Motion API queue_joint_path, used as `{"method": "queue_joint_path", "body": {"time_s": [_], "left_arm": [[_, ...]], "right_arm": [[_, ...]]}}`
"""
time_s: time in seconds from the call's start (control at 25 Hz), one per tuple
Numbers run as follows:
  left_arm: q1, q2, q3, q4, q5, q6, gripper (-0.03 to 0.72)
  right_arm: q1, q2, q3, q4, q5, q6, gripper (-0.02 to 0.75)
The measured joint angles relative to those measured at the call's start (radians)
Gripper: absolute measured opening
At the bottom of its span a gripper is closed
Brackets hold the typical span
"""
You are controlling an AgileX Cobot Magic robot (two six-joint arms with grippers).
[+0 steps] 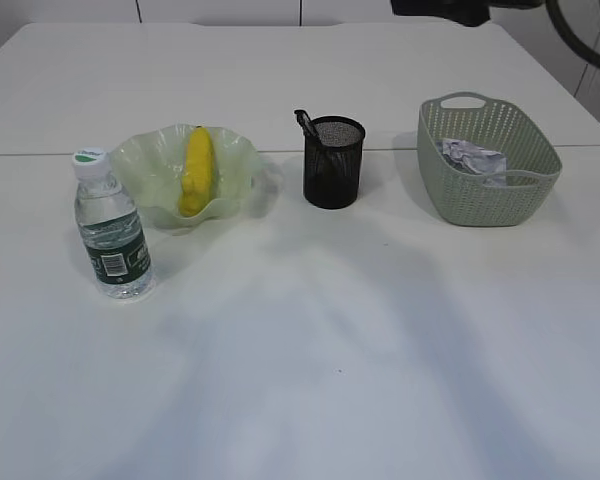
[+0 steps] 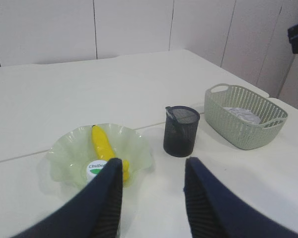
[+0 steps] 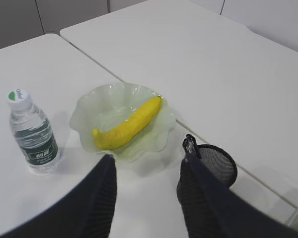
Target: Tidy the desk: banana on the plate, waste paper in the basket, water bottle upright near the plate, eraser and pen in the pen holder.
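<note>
The large plain white desk (image 1: 310, 360) fills the exterior view, with a seam line running across its upper third. At centre left sits the pale translucent green plate with a wavy ruffled rim (image 1: 145, 165); the long curved yellow banana (image 1: 196, 170) lies inside it, end pointing toward the lower edge of the frame. Just below and left of the plate stands the small clear plastic water bottle with white cap and dark green label (image 1: 112, 232), upright, near the plate but not touching it in this view.

At frame centre stands the black wire-mesh cylindrical pen holder (image 1: 333, 162), with the dark top of a pen (image 1: 305, 122) projecting over its left rim. The eraser cannot be made out inside the mesh. At centre right sits the grey-green oblong plastic basket with woven-pattern sides (image 1: 480, 190); the crumpled white waste paper (image 1: 472, 158) rests inside it.

Part of one arm appears at the top right of the exterior view. In the left wrist view the left gripper (image 2: 151, 198) hangs above the bottle cap and plate edge, its dark fingers (image 2: 107, 198) spread apart with nothing between them. In the right wrist view the right gripper (image 3: 146, 196) hangs between plate and pen holder, fingers (image 3: 198, 198) likewise spread and empty.
</note>
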Motion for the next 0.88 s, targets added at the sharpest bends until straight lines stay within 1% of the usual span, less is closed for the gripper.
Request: {"method": "queue_joint_path", "body": {"time_s": [0.28, 0.56, 0.68, 0.88], "left_arm": [[0.0, -0.136, 0.0, -0.029, 0.183, 0.0, 0.298], [0.0, -0.28, -0.01, -0.054, 0.376, 0.0, 0.298], [0.0, -0.306, -0.063, -0.064, 0.48, 0.016, 0.298], [0.0, -0.31, -0.178, -0.082, 0.681, 0.116, 0.298]], "right_arm": [[0.0, -0.173, 0.134, -0.002, 0.016, 0.044, 0.321], [0.0, -0.399, 0.272, -0.002, 0.041, 0.116, 0.321], [0.0, -0.502, 0.337, -0.014, 0.073, 0.151, 0.321], [0.0, -0.67, 0.434, -0.131, 0.093, 0.255, 0.321]]}}
